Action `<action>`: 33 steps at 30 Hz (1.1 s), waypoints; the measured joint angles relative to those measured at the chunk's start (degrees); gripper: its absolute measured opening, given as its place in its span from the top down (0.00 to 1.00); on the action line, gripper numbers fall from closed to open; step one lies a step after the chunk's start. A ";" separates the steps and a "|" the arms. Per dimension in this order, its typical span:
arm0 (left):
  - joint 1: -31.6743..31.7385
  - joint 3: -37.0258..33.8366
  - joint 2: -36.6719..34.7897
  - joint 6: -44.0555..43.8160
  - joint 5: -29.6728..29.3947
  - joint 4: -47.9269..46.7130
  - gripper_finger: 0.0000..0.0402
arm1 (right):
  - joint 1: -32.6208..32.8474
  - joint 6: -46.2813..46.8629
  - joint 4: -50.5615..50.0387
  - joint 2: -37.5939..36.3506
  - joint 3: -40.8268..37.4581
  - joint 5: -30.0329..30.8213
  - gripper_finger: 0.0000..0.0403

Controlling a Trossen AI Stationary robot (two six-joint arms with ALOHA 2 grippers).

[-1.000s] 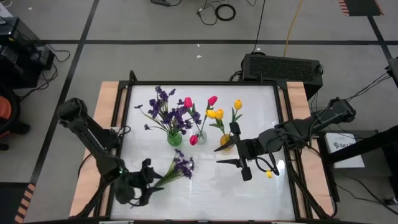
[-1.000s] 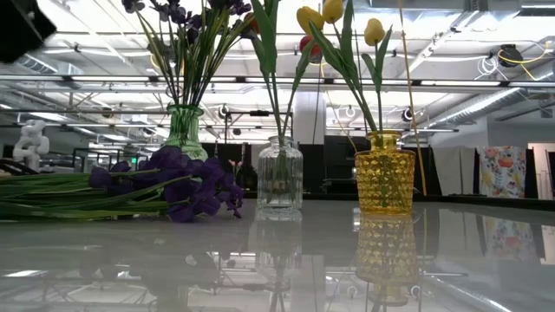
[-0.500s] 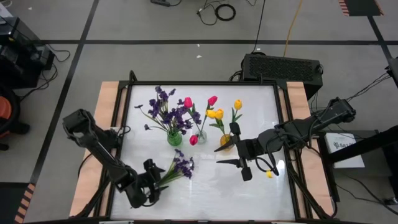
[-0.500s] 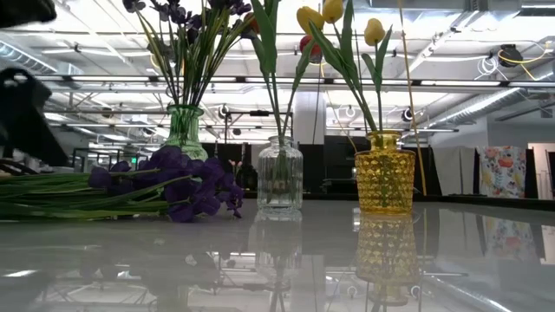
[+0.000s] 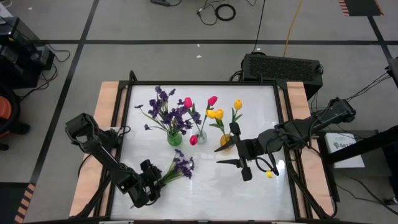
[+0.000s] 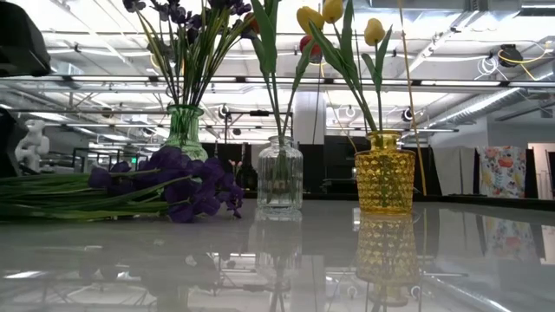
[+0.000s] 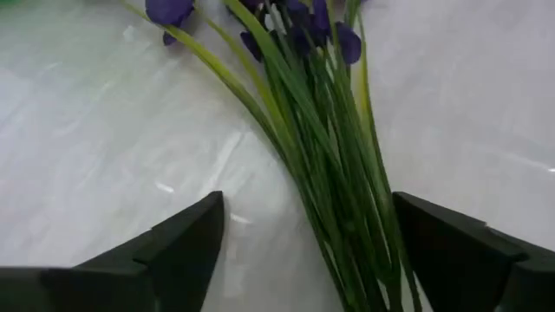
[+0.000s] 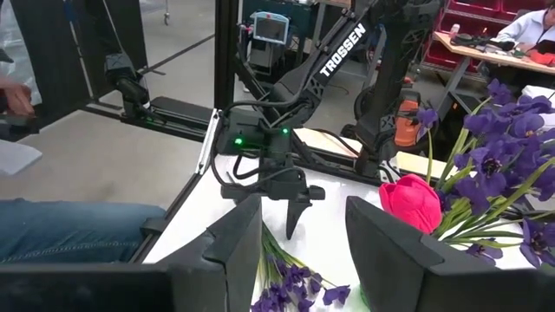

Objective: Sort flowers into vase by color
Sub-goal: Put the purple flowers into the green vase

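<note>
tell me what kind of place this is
Probably a robotics lab or workshop, not a home: exposed ceiling beams and pipes show beyond the table, cables lie on the taped concrete floor, and red parts bins line a workbench.

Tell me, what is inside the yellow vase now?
The yellow vase holds yellow tulips on green stems. Its textured glass hides the stem ends inside it.

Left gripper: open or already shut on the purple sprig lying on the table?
Open. In the left wrist view the left gripper has its fingers spread wide on either side of the purple sprig's green stems, not touching them.
</note>
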 joint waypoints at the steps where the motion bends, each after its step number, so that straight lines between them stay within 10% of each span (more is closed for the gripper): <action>1: 0.07 0.00 -0.05 -0.48 0.39 -0.14 0.20 | 0.00 0.00 -0.02 0.00 0.00 0.00 0.60; 21: 1.77 -0.02 -1.84 3.57 1.22 1.45 0.95 | 0.02 0.00 -0.50 0.00 0.00 0.00 0.60; 33: -1.40 4.52 -20.86 30.86 -1.85 7.89 0.95 | 0.02 1.07 -0.92 0.00 -0.02 0.04 0.60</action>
